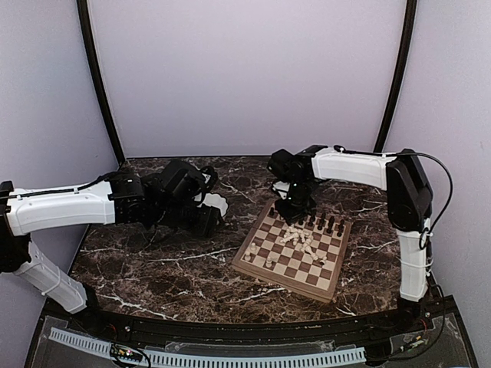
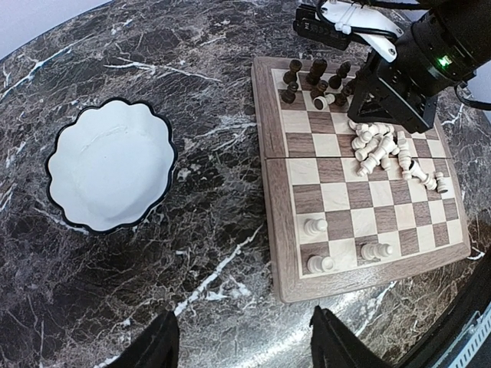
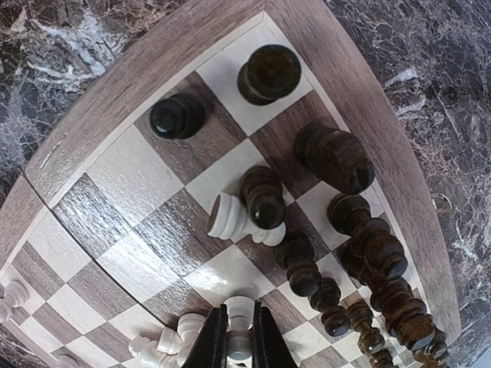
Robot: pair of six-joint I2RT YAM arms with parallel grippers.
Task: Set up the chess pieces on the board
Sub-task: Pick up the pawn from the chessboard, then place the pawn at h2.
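Fingers [image 2: 163,346] of the left gripper [image 2: 242,318] stand wide apart with nothing between them, hovering over the dark marble table [image 2: 207,299]. Ahead of these jaws and to their right lies the board [image 2: 266,199], with its near corner just beyond the right finger. On the board's closest rows three pale pieces [image 2: 315,226] stand apart from one another. Ahead and to the left of the same jaws, well apart from the board, sits a white scalloped bowl [image 2: 111,165].

Farther ahead, on the middle of the board, a heap [image 2: 376,146] of pale chess pieces lies tumbled on its sides. The right gripper [image 3: 238,323] hangs over this heap with its jaws closed on a single pale piece [image 3: 239,310], one finger tight against each side. I cannot tell whether that piece is clear of the board. Just left of these jaws, more of the heap lies close by the finger.

Beyond the right jaws a toppled pale pawn [image 3: 230,218] lies touching an upright dark piece [image 3: 262,195]. To their right a dark row [image 3: 376,261] of pieces runs along the rim. Farthest off, two dark pieces [image 3: 268,73] stand apart near the board's corner.
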